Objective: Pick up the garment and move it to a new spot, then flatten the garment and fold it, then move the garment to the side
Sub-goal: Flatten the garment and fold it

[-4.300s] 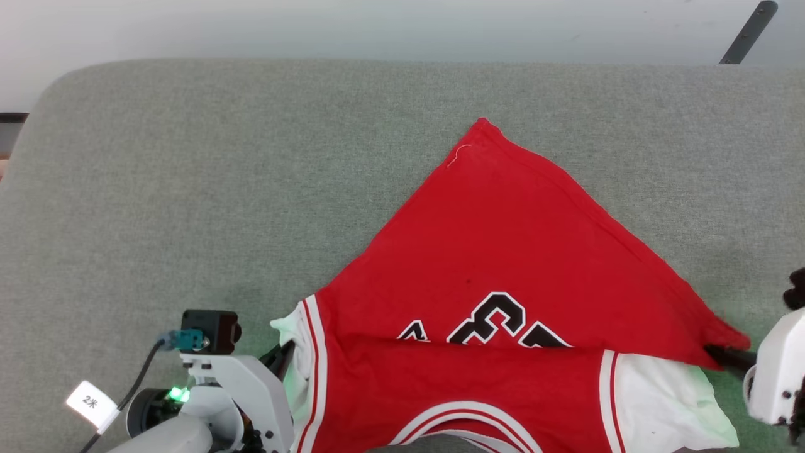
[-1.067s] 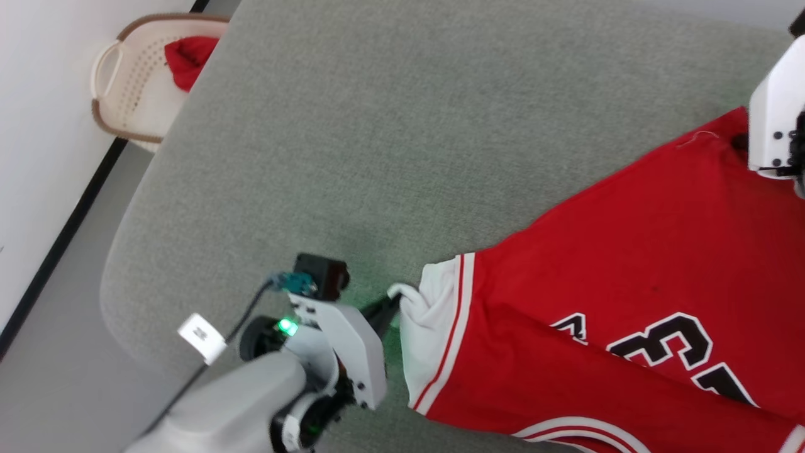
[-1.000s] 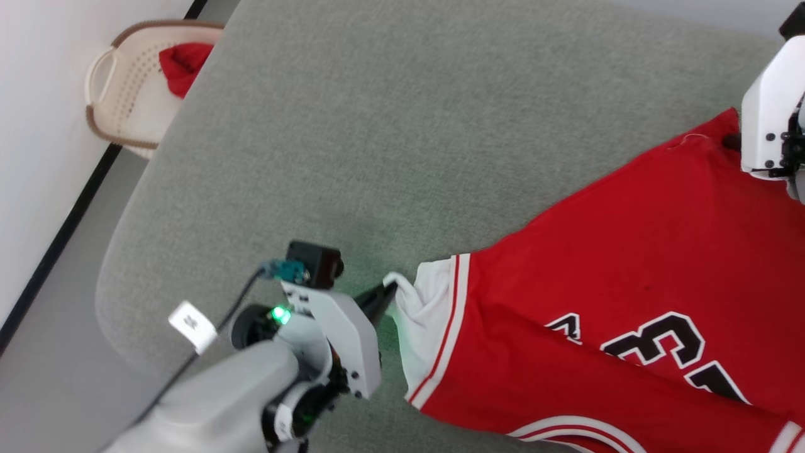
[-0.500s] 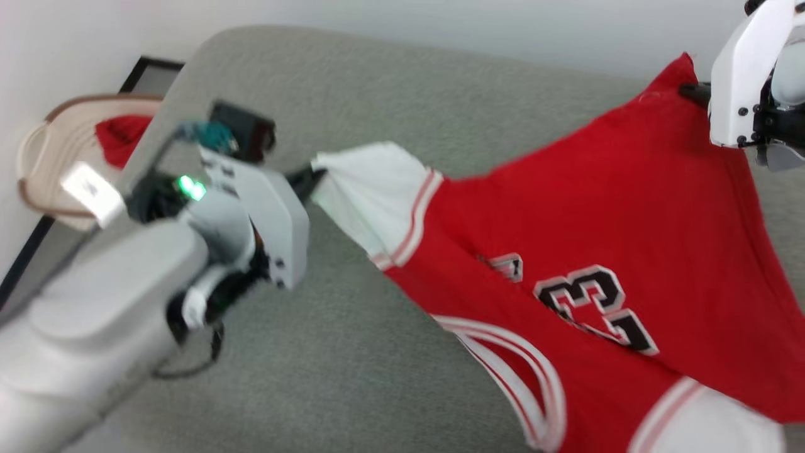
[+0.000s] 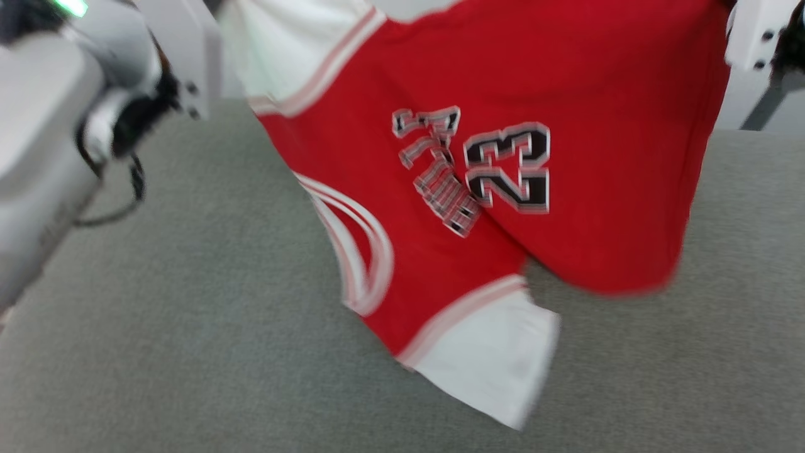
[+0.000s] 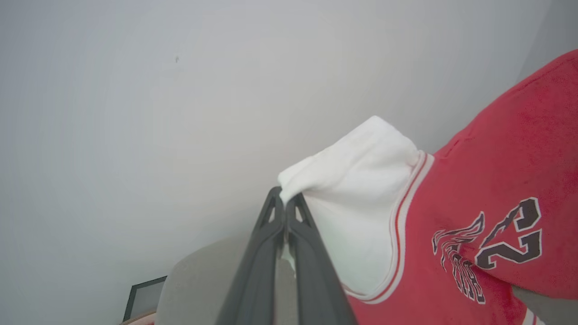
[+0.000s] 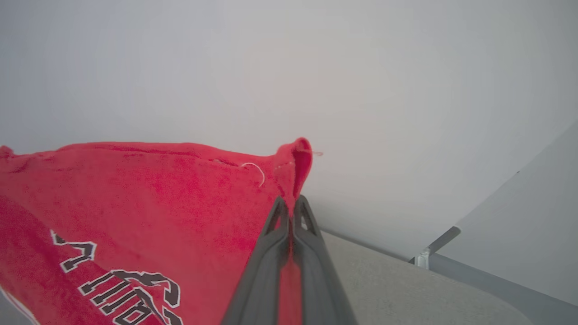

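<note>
The garment [image 5: 566,207], a red jersey with white sleeves and a black 23, hangs lifted above the grey table [image 5: 157,352], stretched between both arms. Its lower white sleeve [image 5: 497,365] trails down near the table top. In the left wrist view my left gripper [image 6: 285,203] is shut on the tip of the white sleeve [image 6: 356,189]. In the right wrist view my right gripper [image 7: 290,205] is shut on a red hem corner [image 7: 295,158] of the garment [image 7: 149,194]. The head view is motion-blurred, with my left forearm [image 5: 56,138] at upper left and the right gripper's white body [image 5: 755,31] at upper right.
The grey fabric-covered table spreads under the hanging shirt. A pale wall [image 6: 180,90] stands behind it. A grey metal leg [image 5: 764,107] shows at the far right beyond the table's back edge.
Both arms have risen and lifted the garment off the table, so it now hangs spread between them. The head camera has also swung, shifting the whole picture.
</note>
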You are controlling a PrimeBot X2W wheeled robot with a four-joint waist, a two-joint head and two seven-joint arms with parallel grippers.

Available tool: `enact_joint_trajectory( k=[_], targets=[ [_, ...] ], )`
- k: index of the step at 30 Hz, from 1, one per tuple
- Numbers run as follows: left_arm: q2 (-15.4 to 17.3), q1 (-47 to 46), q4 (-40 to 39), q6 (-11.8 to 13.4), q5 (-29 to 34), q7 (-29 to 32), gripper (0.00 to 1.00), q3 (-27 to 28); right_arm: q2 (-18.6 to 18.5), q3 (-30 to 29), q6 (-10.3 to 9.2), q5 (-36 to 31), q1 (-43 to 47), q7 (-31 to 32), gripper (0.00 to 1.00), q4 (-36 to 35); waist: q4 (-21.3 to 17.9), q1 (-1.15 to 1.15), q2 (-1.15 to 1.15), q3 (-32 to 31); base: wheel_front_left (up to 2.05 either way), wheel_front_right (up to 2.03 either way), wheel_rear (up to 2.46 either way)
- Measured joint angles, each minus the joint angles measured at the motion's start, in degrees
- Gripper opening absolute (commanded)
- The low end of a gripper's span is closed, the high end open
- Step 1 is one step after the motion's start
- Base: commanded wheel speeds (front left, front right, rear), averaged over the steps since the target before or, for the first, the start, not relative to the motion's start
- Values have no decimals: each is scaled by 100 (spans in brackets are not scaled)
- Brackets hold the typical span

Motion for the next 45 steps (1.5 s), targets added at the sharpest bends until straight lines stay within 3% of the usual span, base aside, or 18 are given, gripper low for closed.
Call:
enact_joint_trajectory(
  k=[9, 14, 30, 45],
  targets=[
    [-425, -1005, 1647, -587, 400, -492, 0, 57, 229, -313, 0, -416, -586, -1078, 0, 650, -424, 0, 0, -286, 0, 0, 0],
    [-690, -1473, 2447, -773, 517, -895, 0, 116, 385, -444, 0, -595, -812, -1567, 0, 1006, -578, 0, 0, -389, 0, 0, 0],
    [-1281, -2635, 3994, -1004, 694, -1492, 0, 158, 644, -382, 0, -559, -1324, -2037, 0, 1401, -858, 0, 0, -215, 0, 0, 0],
    [-1291, -4286, 4308, -1143, 1151, -2297, 0, -16, 477, -303, 0, -660, -2255, -3259, 0, 1185, -1013, 0, 0, 1132, 0, 0, 0]
  ],
)
